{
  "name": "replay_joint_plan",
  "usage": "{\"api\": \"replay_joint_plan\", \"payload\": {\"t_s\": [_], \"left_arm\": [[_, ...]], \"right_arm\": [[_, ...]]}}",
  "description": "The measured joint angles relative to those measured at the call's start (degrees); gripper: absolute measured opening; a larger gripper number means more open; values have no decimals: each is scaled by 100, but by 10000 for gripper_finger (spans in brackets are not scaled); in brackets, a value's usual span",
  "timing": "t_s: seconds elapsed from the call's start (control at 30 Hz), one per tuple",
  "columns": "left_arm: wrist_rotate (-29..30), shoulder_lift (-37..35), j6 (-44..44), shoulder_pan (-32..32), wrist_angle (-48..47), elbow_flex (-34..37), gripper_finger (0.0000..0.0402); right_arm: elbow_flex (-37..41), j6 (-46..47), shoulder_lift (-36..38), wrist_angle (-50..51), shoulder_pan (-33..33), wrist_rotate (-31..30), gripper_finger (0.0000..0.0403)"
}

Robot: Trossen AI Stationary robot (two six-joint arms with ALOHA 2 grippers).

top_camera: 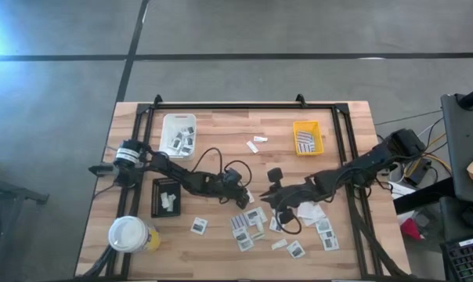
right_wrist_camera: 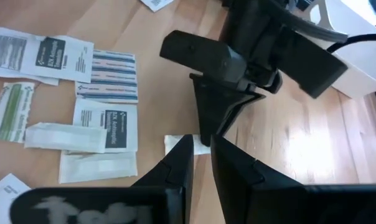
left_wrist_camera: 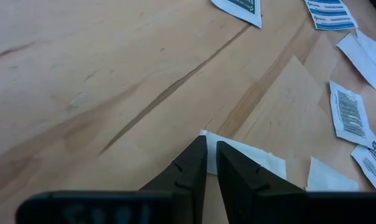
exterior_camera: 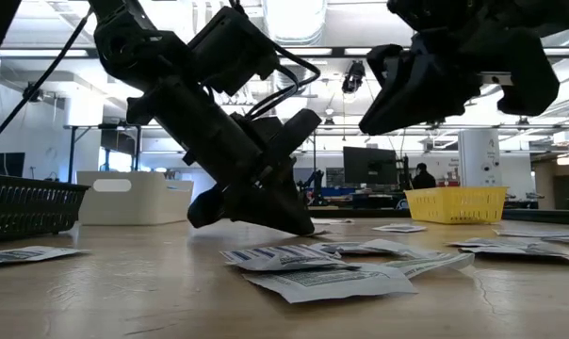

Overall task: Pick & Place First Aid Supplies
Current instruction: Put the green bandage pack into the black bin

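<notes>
The left gripper rests fingers nearly clenched on a white packet lying flat at the tabletop centre. Its long axis runs 11 to 5 o'clock. The right gripper, fingers slightly released, hovers at its 3 o'clock, more packets spreading toward 5 o'clock.

Wooden table bearing a white tray and a yellow tray at the far side, a black tray at left, and a white-lidded yellow cup near the front-left corner.
</notes>
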State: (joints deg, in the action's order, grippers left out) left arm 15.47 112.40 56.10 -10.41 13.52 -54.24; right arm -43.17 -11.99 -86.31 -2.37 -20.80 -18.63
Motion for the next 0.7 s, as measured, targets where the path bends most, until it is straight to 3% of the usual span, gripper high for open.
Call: {"api": "replay_joint_plan", "payload": {"t_s": [0.7], "left_arm": [[-66, 13, -32, 0, 52, 15, 53]], "right_arm": [[-1273, -417, -1708, 1314, 33, 103, 55]]}}
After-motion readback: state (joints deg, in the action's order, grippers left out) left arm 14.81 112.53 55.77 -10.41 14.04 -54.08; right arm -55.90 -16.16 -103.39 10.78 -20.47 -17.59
